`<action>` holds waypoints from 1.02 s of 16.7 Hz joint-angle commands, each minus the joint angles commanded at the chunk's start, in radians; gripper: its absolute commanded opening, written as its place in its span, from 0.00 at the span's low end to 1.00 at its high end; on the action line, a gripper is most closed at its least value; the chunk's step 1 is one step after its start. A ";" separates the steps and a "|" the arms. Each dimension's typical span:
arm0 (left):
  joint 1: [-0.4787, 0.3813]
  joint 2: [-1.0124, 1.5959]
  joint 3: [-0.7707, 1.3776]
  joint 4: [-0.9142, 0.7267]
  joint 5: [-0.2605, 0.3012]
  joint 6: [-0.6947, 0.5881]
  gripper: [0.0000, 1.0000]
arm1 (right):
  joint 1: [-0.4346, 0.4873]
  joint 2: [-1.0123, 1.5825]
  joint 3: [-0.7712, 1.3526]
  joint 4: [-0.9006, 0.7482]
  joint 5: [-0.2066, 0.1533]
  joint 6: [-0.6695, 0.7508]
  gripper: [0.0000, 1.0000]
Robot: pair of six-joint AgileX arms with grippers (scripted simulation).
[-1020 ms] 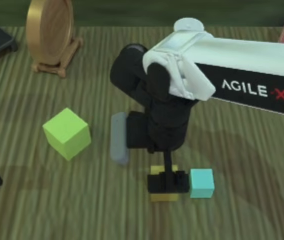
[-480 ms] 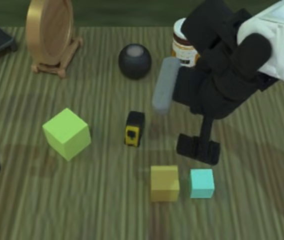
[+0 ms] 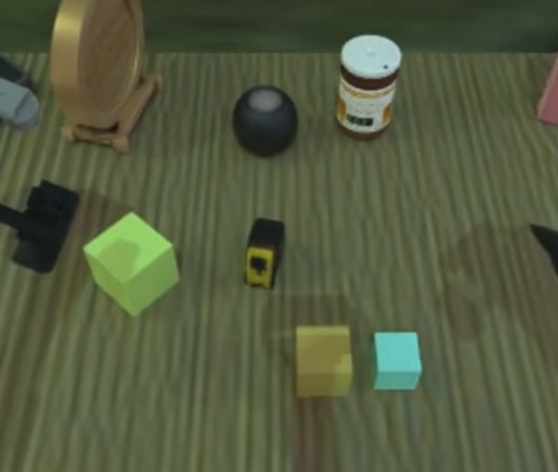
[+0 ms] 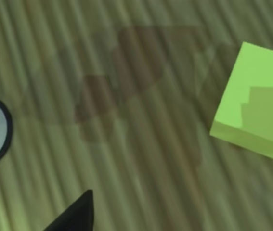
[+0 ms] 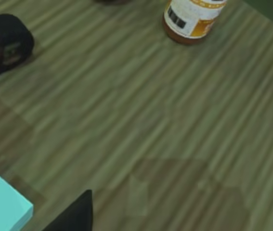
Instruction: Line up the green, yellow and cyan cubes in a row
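Left jaws (image 3: 44,226) sit just beside the green cube (image 3: 132,262), empty; their spread is unclear. Yellow cube (image 3: 323,361) and cyan cube (image 3: 397,360) lie well apart from them, side by side.

**Open lane to the row, 1 obstacle**

Bare table (image 3: 190,393) lies between the green cube (image 3: 131,263) and the yellow cube (image 3: 323,360). The tape measure (image 3: 264,253) stands between them, farther back. The cyan cube (image 3: 397,360) blocks the yellow cube's right side.

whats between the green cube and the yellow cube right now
In the top view, the tape measure sits roughly between the green cube and the yellow cube, a little to the far side of the line joining them. Otherwise only bare table.
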 joint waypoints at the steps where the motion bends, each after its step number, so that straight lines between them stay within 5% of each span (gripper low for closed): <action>1: -0.014 0.106 0.075 -0.055 0.000 0.022 1.00 | -0.040 -0.104 -0.088 0.049 0.002 0.040 1.00; 9: -0.103 0.726 0.561 -0.385 0.002 0.160 1.00 | -0.270 -0.739 -0.630 0.374 0.046 0.296 1.00; 17: -0.128 0.888 0.705 -0.465 0.002 0.198 1.00 | -0.323 -0.915 -0.760 0.470 0.068 0.368 1.00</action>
